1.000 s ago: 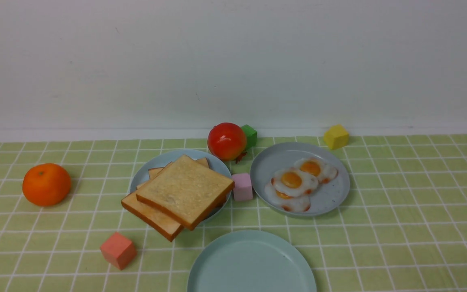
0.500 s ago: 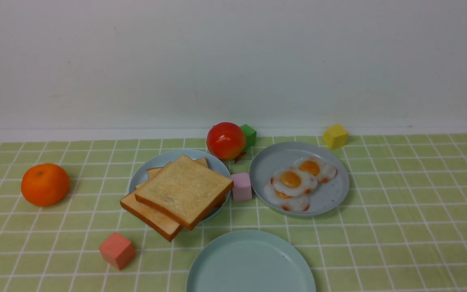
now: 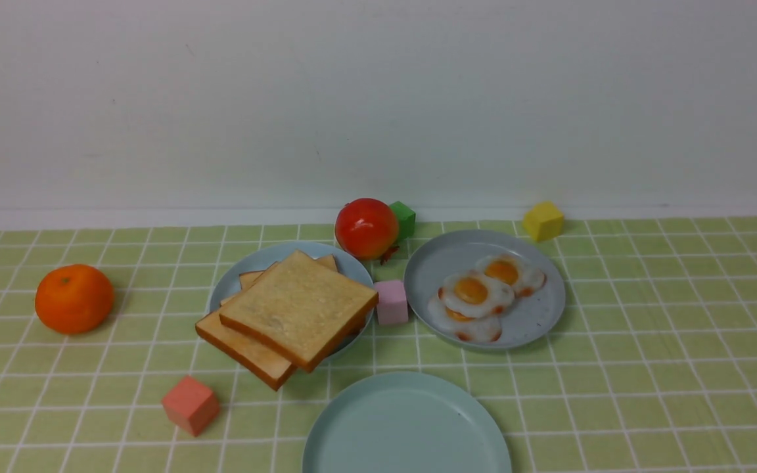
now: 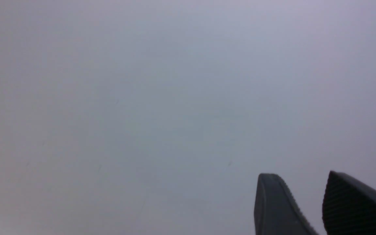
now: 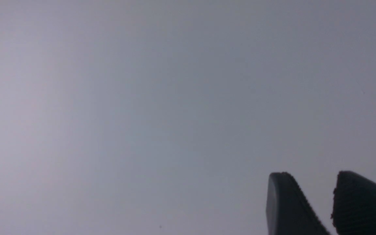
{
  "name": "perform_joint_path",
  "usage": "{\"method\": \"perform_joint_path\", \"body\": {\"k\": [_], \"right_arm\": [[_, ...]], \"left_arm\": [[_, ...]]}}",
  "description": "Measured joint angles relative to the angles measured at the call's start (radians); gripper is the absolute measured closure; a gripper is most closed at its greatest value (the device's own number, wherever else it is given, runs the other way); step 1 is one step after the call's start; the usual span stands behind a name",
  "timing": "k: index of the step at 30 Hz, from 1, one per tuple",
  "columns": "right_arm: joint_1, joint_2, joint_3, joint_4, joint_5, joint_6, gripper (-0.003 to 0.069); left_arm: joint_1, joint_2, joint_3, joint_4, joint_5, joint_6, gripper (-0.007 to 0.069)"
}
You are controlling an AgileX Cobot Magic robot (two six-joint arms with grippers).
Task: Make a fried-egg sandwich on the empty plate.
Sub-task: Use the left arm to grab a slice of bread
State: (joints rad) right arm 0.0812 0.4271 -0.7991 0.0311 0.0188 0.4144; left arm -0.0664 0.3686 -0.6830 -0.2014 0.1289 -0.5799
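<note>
The empty pale aqua plate (image 3: 408, 427) lies at the table's front middle. Behind it to the left, thick toast slices (image 3: 298, 307) are stacked askew on a light-blue plate (image 3: 247, 266), and the lowest one overhangs the rim. To the right, three fried eggs (image 3: 472, 291) overlap on a greyer speckled plate (image 3: 536, 315). Neither gripper shows in the front view. My left gripper (image 4: 300, 174) and my right gripper (image 5: 312, 173) each face a blank grey wall, fingers apart with nothing between them.
A tomato (image 3: 367, 228) and a green cube (image 3: 405, 217) stand behind the two plates, with a pink cube (image 3: 392, 302) between the plates. An orange (image 3: 74, 299) sits far left, a salmon cube (image 3: 190, 405) front left, and a yellow cube (image 3: 544, 221) back right.
A dark tip at the lower left corner of the front view has gone out of the picture. Nothing on the table has moved.
</note>
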Motion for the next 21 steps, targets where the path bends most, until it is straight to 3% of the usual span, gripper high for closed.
{"method": "perform_joint_path", "body": {"k": [5,10,15,21], "right_arm": [[0.0,0.254,-0.237,-0.066,0.316,-0.006,0.0418],[0.0,0.42,-0.26,-0.124,0.52,-0.042,0.0418],[0.0,0.52,-0.258,-0.024,0.698,-0.082,0.0418],[0.066,0.582,-0.258,0.203,0.765,-0.344,0.0418]], "left_arm": [[0.0,0.31,-0.222,0.028,0.357,0.004,0.0386],[0.0,0.561,-0.261,0.066,0.483,0.016,0.0386],[0.0,0.792,-0.278,-0.012,0.549,0.08,0.0386],[0.0,1.129,-0.478,-0.167,0.712,0.374,0.0386]]}}
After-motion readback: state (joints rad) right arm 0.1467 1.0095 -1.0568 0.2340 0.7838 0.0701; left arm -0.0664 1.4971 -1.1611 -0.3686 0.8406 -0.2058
